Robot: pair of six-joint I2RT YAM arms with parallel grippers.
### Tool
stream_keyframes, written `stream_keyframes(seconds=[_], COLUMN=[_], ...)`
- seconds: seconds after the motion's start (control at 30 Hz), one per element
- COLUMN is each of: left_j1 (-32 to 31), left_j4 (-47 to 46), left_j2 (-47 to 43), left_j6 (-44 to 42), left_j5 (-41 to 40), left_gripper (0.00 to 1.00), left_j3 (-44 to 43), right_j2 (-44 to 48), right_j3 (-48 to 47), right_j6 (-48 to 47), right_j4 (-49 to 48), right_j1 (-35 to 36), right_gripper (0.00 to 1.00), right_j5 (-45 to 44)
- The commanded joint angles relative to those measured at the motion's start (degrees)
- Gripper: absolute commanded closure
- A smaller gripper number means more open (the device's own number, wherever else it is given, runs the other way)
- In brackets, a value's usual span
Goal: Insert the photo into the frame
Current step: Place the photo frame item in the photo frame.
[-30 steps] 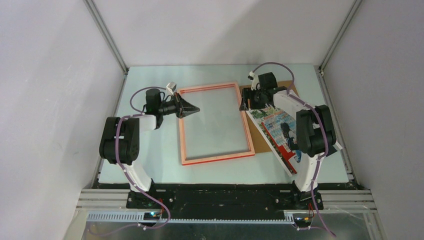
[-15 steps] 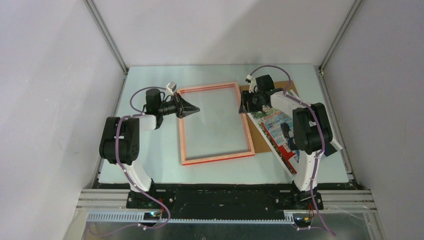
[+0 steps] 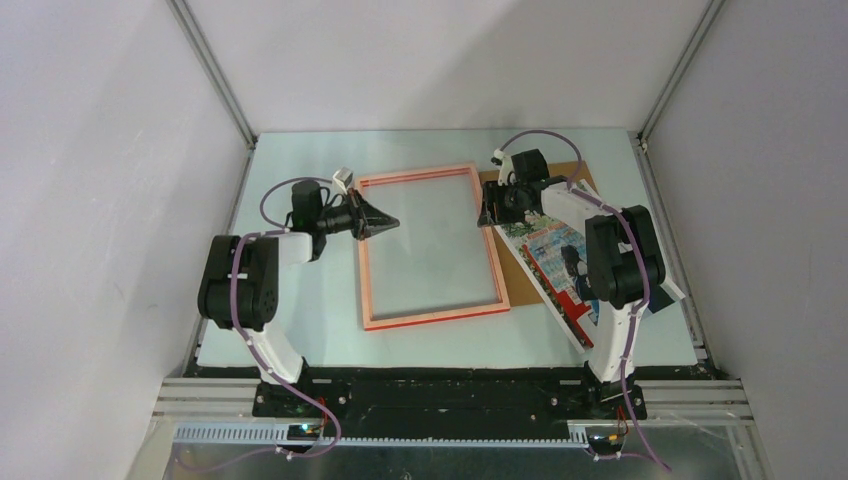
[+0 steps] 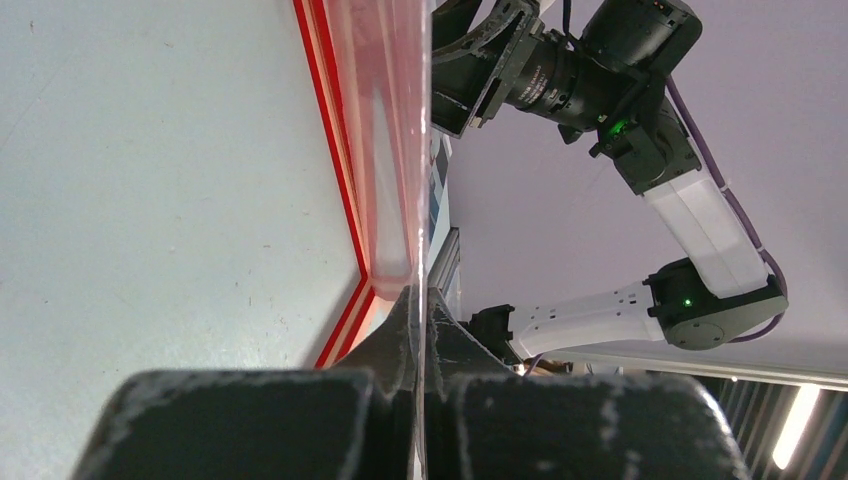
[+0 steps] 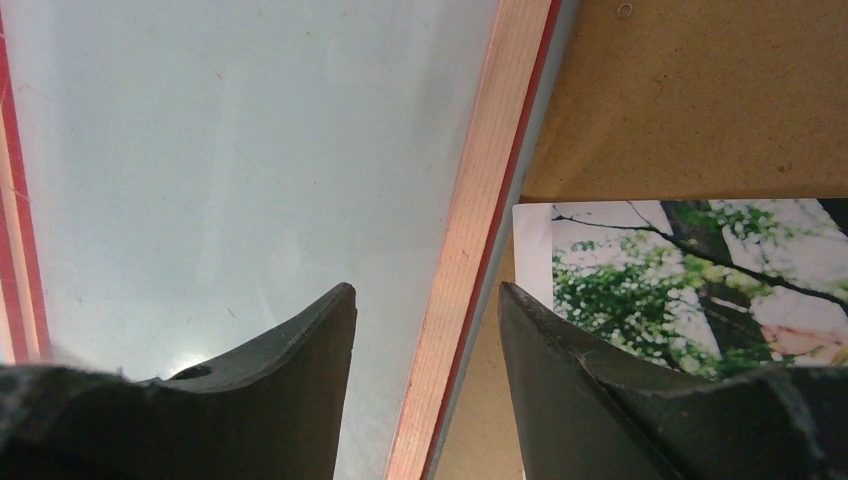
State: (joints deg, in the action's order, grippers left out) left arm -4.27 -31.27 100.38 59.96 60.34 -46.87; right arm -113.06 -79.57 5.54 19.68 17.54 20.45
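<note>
Though slightly skewed, frame point(image 3: 436, 315) lengthwise near-to-far

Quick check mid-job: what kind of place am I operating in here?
Probably a lab test cell, not a home: bare white walls on aluminium posts, a pale table, and the left arm and right arm mounted on a base rail.

readable text: none | colourful rectangular paper print point(image 3: 552, 250): any lettering was too small to read | wrist views: nothing legible
</note>
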Motion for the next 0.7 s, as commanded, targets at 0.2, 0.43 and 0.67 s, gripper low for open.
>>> stream_keyframes(seconds=[0.2, 0.43, 0.67], left_j1=[-0.14, 0.07, 0.12], left_j4=[-2.48, -2.48, -2.48], left_j2=[-3.46, -4.86, -4.95], left_j6=[0.16, 1.60, 2.66], left_j5=[0.90, -0.36, -0.89], left_gripper=[1.00, 1.00, 1.00], left_j3=[0.47, 1.71, 2.15], right_j2=[-0.12, -0.20, -0.38], right_j3=[-0.32, -0.34, -0.60], right_j6=[-0.48, -0.68, -0.96], right_j4=[-1.48, -1.38, -1.18], right_j1=[0.63, 0.74, 1.07], right_gripper=[0.42, 0.42, 0.42], right_j5=[0.38, 0.17, -0.10])
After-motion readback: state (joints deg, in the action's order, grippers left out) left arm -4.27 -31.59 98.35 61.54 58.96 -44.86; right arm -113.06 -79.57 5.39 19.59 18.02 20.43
